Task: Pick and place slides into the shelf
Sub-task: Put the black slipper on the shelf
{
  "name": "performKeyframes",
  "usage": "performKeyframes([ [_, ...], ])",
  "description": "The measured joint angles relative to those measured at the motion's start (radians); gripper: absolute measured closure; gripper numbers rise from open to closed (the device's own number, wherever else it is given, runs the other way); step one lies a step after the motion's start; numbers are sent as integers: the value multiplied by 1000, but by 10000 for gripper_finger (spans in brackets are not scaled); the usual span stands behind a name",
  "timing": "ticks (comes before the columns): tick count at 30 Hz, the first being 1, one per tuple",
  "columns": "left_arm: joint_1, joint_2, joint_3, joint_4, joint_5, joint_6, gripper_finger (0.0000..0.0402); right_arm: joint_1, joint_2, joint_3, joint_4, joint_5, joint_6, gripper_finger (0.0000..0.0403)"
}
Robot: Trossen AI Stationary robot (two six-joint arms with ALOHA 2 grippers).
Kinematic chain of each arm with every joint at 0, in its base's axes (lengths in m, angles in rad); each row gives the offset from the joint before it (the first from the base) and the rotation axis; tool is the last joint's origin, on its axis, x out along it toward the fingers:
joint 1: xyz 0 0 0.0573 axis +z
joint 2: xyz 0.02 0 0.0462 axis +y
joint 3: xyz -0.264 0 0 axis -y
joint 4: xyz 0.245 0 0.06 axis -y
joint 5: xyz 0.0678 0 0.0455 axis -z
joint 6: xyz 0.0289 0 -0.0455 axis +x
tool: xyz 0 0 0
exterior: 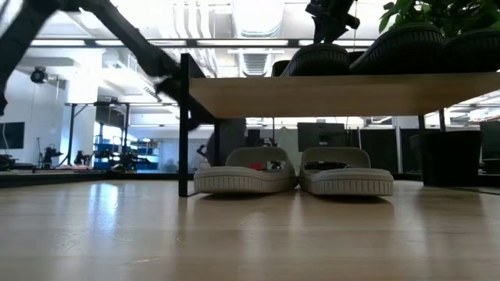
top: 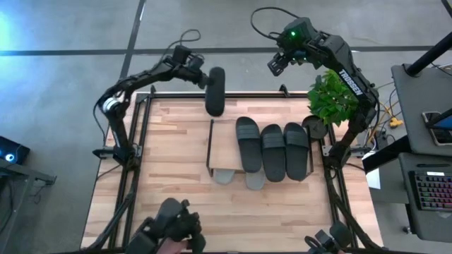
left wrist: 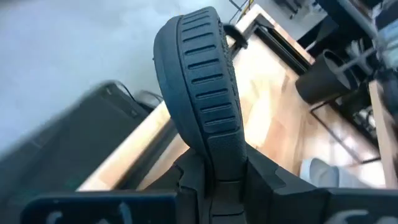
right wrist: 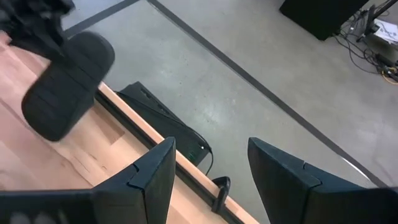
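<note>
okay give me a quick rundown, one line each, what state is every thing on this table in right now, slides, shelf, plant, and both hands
Left hand: shut on a dark slide.
Dark slide: held in the air at the table's far edge.
Three dark slides: lying side by side on the shelf top.
Two light grey slides: resting on the table under the shelf.
Shelf: upright, with part of the top board bare.
Right hand: open, empty, raised beyond the far edge.
Plant: upright beside the shelf.
</note>
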Motion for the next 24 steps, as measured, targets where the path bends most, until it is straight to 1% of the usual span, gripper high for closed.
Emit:
performKeyframes([
  [3, -8, -99, -2, -35, -57, 133, 357, 0, 0, 0, 1, 0, 0, 209],
  [5, -27, -174, -2, -39, -116, 223, 357, 0, 0, 0, 2, 0, 0, 209],
  [8, -73, -282, -3, -30, -217, 343, 358, 0, 0, 0, 6, 0, -5, 209],
  [11, -138, -377, -3, -16, -296, 476, 359, 0, 0, 0, 9, 0, -31, 209],
  [14, -233, -451, -6, -13, -402, 643, 359, 0, 0, 0, 11, 0, -57, 209],
  [19, -442, -501, -19, -33, -675, 937, 359, 0, -1, 0, 10, 0, -72, 209],
  [21, -532, -506, -21, -46, -770, 1015, 359, 0, -1, 0, 10, 0, -72, 209],
  [24, -650, -501, -30, -47, -867, 1056, 359, 0, -1, 0, 7, 0, -80, 209],
])
